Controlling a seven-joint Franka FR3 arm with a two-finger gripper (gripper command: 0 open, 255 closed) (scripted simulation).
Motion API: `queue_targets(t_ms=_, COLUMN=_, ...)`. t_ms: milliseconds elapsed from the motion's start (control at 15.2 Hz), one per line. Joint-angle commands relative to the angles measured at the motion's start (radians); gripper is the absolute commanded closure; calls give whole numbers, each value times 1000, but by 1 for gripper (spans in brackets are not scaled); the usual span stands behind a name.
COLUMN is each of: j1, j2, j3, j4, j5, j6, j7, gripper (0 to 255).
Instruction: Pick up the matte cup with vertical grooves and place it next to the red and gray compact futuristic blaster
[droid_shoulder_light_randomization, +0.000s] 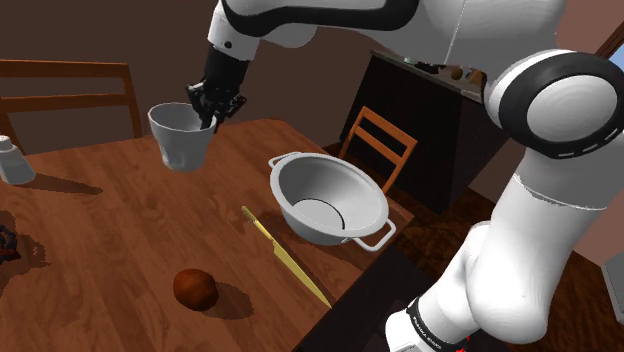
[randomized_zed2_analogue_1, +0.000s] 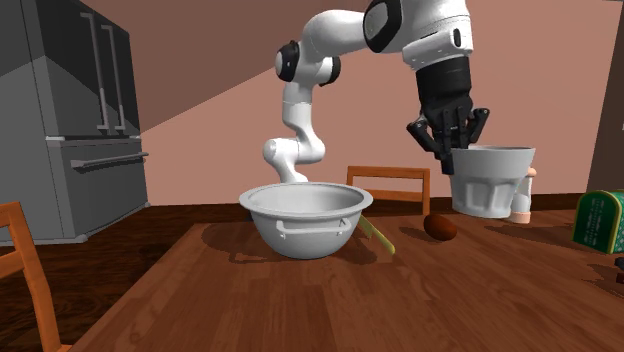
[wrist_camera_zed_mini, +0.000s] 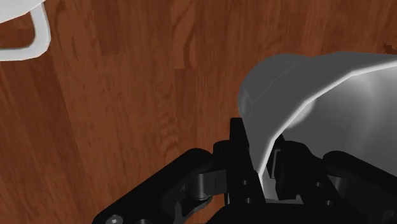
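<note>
The gripper (droid_shoulder_light_randomization: 214, 108) clamps the rim of the grey cup (droid_shoulder_light_randomization: 181, 137) — wall between its fingers — cup hanging below, seemingly off the table (droid_shoulder_light_randomization: 100, 230).

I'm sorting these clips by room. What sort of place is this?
Probably a kitchen or dining area: a tall grey refrigerator stands by the wall, a wooden chair sits at a wooden table, and a white two-handled bowl rests on it.

The white arm (droid_shoulder_light_randomization: 300, 22) reaches out, wrist bent downward; the black tool (droid_shoulder_light_randomization: 214, 117) pinches the wall of the cup (droid_shoulder_light_randomization: 181, 142) between its fingers.
</note>
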Motion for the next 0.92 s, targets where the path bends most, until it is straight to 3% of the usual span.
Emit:
queue_targets(t_ms=0, j1=26, j2=3, j3=15, j4=1, j5=-8, j6=11, j7=43, gripper=255)
queue_targets(t_ms=858, j1=222, j2=149, j3=97, j4=163, j5=-91, j6=33, j7=333, gripper=255)
